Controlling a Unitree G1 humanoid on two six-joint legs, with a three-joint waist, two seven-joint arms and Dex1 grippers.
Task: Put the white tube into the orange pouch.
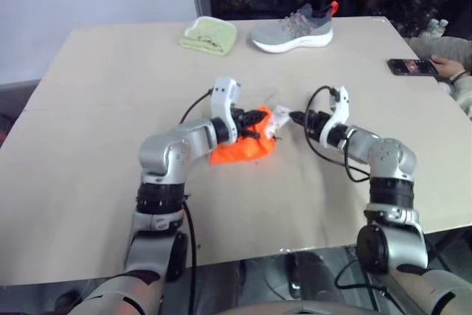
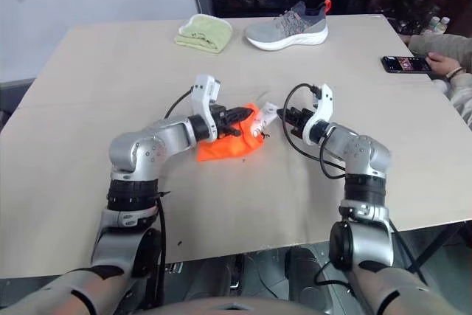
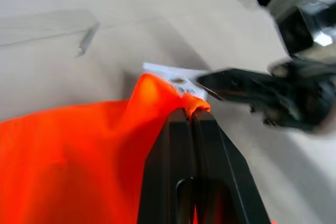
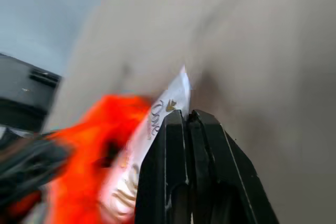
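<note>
1. From the head cameras, I see the table (image 1: 96, 182) with the orange pouch (image 1: 240, 149) near its middle. My left gripper (image 1: 263, 118) is clamped on the pouch's upper edge and holds that edge off the tabletop. My right gripper (image 1: 293, 117) is clenched on the white tube (image 1: 280, 115). The tube hangs between the two grippers, its long axis running across from the right gripper toward the pouch, and its far end lies against the pouch's raised edge. Well behind, near the far edge, lie a folded green cloth (image 1: 209, 35) and a grey sneaker (image 1: 293, 31). At the right edge a dark phone (image 1: 413, 66) lies beside a person's hand (image 1: 447, 59). Nothing stands between the tube and the pouch.

2. In the left wrist view, my fingers (image 3: 181, 156) are pressed together on a fold of orange fabric. The tube's white end shows just past that fold, with the other gripper right next to it.

3. In the right wrist view, my fingers (image 4: 173, 150) are shut on the tube's flat crimped end. The tube slants away toward the pouch. Dark and gold print runs along it, too blurred for me to read.
</note>
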